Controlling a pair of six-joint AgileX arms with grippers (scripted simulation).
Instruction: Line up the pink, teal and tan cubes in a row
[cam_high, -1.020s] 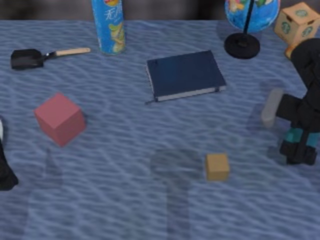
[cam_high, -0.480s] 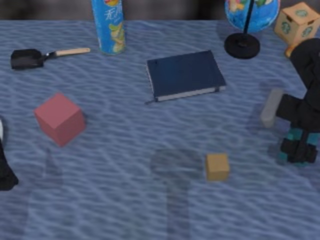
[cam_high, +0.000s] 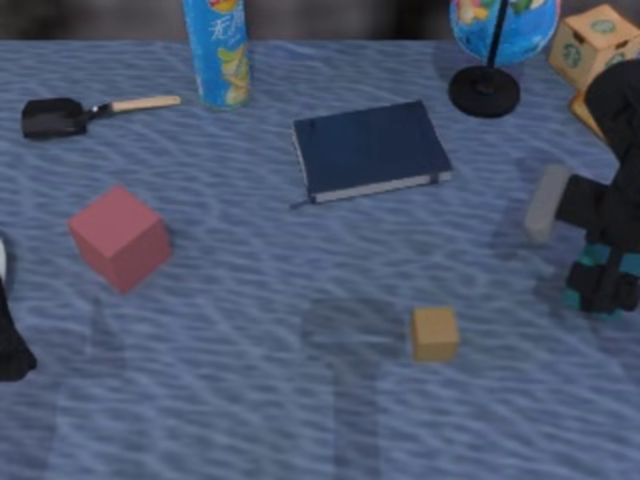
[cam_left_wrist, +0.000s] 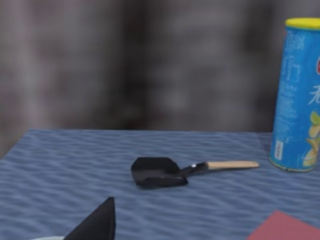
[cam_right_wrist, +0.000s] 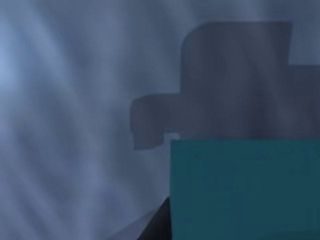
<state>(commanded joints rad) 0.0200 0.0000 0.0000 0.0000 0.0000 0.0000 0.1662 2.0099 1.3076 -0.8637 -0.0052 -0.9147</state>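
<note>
Blue rippled cloth: it covers the whole bench (cam_high: 250, 400), which carries everything here.
Left arm: parked at the bench's near left edge, only a dark part showing in the top view; whether its claw (cam_left_wrist: 95, 225) is open or closed, I cannot tell.
Tan cube (cam_high: 435, 333): the smallest one, nearest the front, right of centre, standing alone and well apart from the others.
Right claw (cam_high: 605, 285): low at the bench's right edge, closed on the teal cube (cam_high: 600, 275), which shows as teal patches either side of the black fingers.
Teal cube, wrist view: its flat teal face (cam_right_wrist: 245, 190) fills the close part of the right wrist view, with the cloth and a dark shadow beyond it.
Pink cube (cam_high: 118, 238): the largest one, at mid-depth on the left side, turned with a corner toward the front; a corner of it (cam_left_wrist: 285, 227) shows in the left wrist view.
Dark blue book (cam_high: 370, 150): closed and flat, past the centre of the bench, slightly skewed.
Black scoop (cam_high: 55, 116): far left, with a pale wooden handle pointing right toward the can.
Blue can (cam_high: 216, 50): upright at the far edge, just beyond the scoop's handle end; yellow lid seen from the left wrist (cam_left_wrist: 300, 95).
Globe stand (cam_high: 484, 90): black round foot at the far right, globe above it.
Tan box with green logos (cam_high: 592, 45): far right corner, beside the globe.
</note>
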